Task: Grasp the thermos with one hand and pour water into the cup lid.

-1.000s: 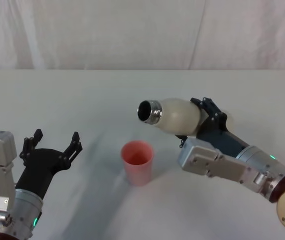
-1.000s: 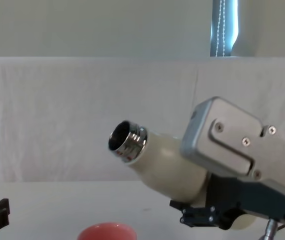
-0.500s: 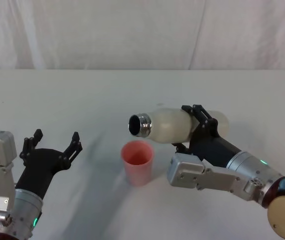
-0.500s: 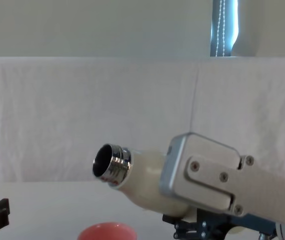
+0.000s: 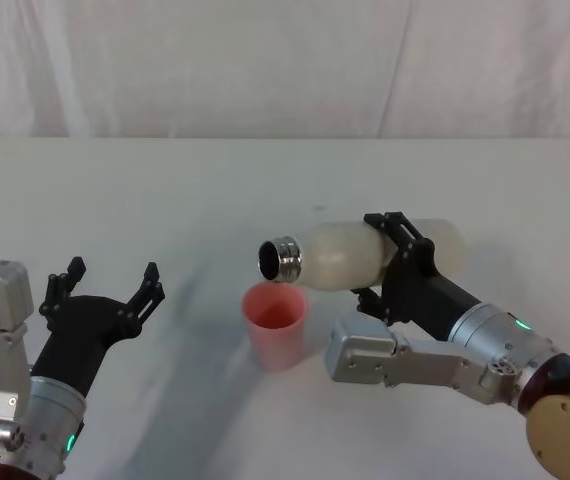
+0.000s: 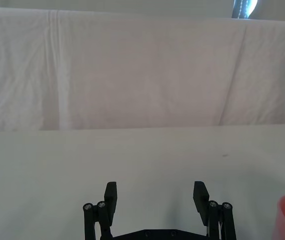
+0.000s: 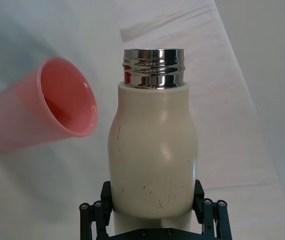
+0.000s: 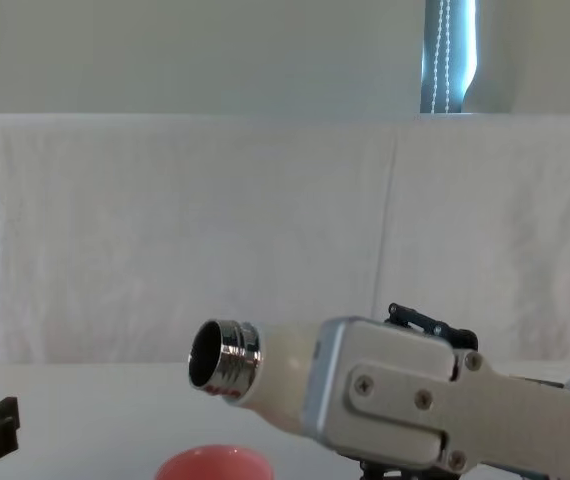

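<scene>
The cream-white thermos (image 5: 350, 255) lies nearly level in the air, its chrome neck (image 5: 278, 259) just above the rim of the pink cup lid (image 5: 276, 323), which stands upright on the white table (image 5: 165, 200). My right gripper (image 5: 400, 250) is shut on the thermos around its body. In the right wrist view the thermos (image 7: 152, 155) sits between the fingers, with the cup lid (image 7: 57, 107) close beside the neck. The chest view has the thermos neck (image 8: 223, 357) above the cup lid's rim (image 8: 213, 464). My left gripper (image 5: 105, 285) hovers open at the left, apart from both.
A white cloth backdrop (image 5: 285, 65) closes off the table's far edge. The tabletop around the cup lid is bare. My right forearm (image 5: 435, 350) stretches across the table's right front.
The right gripper has lowered and tipped the thermos a little further toward level, bringing its neck down close over the cup lid. The left gripper has stayed put.
</scene>
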Controlling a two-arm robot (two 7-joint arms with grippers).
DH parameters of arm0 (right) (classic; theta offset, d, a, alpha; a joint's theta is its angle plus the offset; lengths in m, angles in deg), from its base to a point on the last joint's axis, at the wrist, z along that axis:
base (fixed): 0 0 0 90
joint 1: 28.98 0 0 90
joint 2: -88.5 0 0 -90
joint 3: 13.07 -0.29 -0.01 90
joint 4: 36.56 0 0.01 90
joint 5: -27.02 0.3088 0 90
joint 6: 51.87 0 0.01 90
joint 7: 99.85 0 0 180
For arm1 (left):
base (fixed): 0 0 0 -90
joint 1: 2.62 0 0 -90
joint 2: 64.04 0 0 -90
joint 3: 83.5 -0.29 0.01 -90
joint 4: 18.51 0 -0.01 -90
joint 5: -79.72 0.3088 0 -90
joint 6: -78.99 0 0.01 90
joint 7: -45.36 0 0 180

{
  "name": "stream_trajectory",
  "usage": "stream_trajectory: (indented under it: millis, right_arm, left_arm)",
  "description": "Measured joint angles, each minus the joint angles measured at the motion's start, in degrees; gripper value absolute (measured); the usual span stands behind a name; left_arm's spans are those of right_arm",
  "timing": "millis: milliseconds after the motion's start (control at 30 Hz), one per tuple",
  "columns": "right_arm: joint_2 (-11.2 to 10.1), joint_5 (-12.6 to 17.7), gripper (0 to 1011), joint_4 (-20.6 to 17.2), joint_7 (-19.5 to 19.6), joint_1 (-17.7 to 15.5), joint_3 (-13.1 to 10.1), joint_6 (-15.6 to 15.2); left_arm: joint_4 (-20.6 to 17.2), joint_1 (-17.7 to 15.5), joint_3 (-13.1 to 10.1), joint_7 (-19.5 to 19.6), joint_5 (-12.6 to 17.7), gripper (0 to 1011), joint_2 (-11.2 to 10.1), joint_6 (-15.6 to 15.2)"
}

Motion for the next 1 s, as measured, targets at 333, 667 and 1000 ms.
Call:
stream_trajectory:
  millis: [333, 667, 1000]
  right_arm:
    - [-0.3, -3.8, 951, 0.4, 2.1, 0.1, 0.4, -0.7]
    - [-0.7, -6.8, 951, 0.7, 3.4, 0.2, 0.8, -0.9]
    - [-1.0, -8.5, 951, 1.3, 3.5, 0.4, 1.3, -0.9]
  left_arm:
    - [0.0, 0.0, 0.0, 0.0, 0.0, 1001, 0.0, 0.0]
    - [0.0, 0.0, 0.0, 0.0, 0.0, 1001, 0.0, 0.0]
    - [0.0, 0.0, 0.0, 0.0, 0.0, 1001, 0.0, 0.0]
